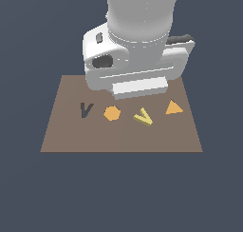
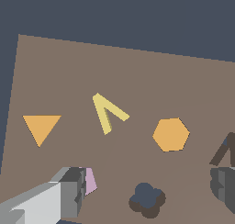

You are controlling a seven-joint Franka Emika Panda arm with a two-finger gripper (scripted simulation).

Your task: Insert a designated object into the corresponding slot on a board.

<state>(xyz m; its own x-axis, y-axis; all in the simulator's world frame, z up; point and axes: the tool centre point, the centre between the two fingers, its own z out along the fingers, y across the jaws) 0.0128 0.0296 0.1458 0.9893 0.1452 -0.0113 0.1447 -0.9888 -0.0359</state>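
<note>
The gripper (image 2: 147,191) hangs above the board (image 1: 61,140) with its fingers (image 2: 69,191) spread wide and nothing between them; the yellow V block (image 2: 108,113) lies flat on the board just ahead of the open jaws, its two arms splayed from one corner; the orange triangle (image 2: 41,128) and orange hexagon (image 2: 170,134) flank it, each apart; the V slot (image 2: 225,149) sits beyond the hexagon; a flower-shaped cutout (image 2: 147,200) lies directly beneath the hand; nothing seems to block the descent.
</note>
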